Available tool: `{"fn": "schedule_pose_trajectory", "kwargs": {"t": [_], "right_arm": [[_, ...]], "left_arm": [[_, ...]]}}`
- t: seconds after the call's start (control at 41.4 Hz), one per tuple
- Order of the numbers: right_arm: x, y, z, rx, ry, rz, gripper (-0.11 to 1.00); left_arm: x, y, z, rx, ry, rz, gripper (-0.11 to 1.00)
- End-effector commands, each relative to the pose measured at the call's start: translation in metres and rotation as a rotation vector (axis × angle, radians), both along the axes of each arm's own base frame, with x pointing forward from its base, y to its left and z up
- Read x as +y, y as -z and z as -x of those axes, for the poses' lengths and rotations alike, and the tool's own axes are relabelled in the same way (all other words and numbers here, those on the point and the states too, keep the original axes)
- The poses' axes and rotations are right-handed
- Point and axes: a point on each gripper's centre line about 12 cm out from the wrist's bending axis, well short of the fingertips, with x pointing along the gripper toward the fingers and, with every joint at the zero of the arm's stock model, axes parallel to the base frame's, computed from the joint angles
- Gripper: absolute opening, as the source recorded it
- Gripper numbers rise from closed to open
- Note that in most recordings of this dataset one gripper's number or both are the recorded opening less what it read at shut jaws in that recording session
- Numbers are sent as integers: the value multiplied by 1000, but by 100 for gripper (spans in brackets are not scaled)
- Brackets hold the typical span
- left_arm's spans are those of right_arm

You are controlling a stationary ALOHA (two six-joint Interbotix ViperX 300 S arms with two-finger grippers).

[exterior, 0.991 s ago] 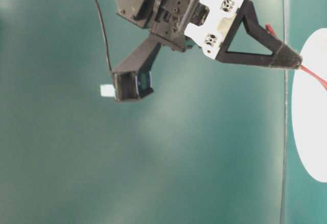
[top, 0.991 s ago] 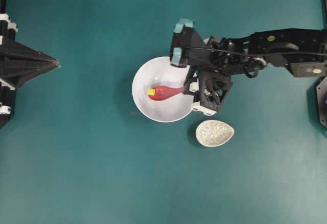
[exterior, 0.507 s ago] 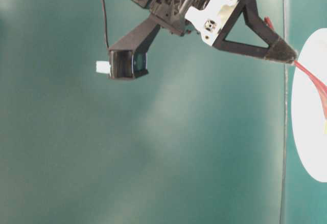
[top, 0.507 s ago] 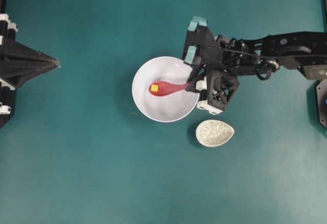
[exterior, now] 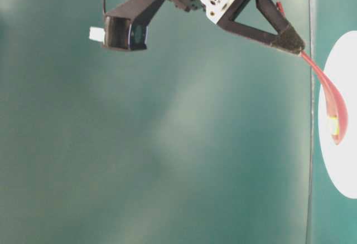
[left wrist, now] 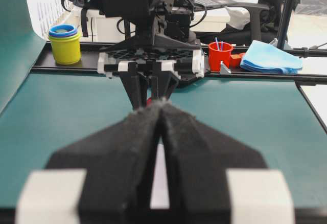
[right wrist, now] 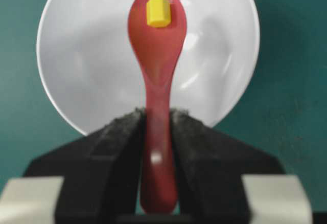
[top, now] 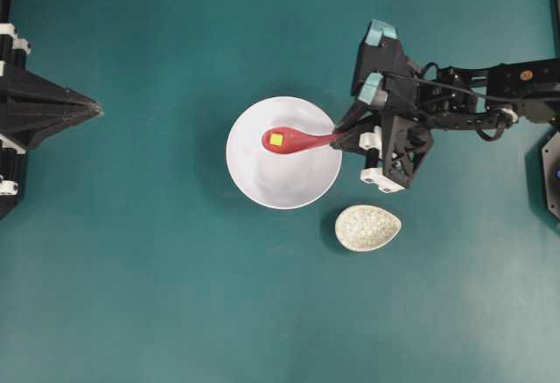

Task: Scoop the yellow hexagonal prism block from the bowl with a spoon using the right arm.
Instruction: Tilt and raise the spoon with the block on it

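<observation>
My right gripper (top: 344, 136) (right wrist: 156, 115) is shut on the handle of the red-pink spoon (top: 297, 141) (right wrist: 156, 55) (exterior: 330, 96). The spoon is held over the white bowl (top: 289, 182) (right wrist: 76, 65) (exterior: 348, 160), clear of its bottom. The yellow hexagonal prism block (top: 276, 139) (right wrist: 158, 12) (exterior: 332, 126) lies in the spoon's scoop near its tip. My left gripper (top: 92, 108) (left wrist: 161, 104) rests shut at the table's left edge, far from the bowl, with nothing in it.
A small speckled egg-shaped spoon rest (top: 367, 227) stands just right of and below the bowl. The table is a teal mat (top: 157, 278). Beyond its far side the left wrist view shows a yellow cup stack (left wrist: 65, 42), a red cup (left wrist: 220, 55) and a blue cloth (left wrist: 270, 58).
The right arm has drawn back to the right and lifted, bringing the spoon up out of the bowl. The yellow block stayed in the scoop.
</observation>
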Motion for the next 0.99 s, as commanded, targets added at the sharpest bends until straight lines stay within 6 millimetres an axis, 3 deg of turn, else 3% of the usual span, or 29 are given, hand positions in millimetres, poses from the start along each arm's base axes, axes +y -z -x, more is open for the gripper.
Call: {"fn": "schedule_pose_trajectory", "kwargs": {"t": [0.0,0.966], "right_arm": [[0,-13,0,-48,2,8,24],[0,-11,1,-58,6,12,24]], "left_arm": [[0,-10,-2,-29,2,-1,3],[0,-10,-2,-28,2,-4,3]]}}
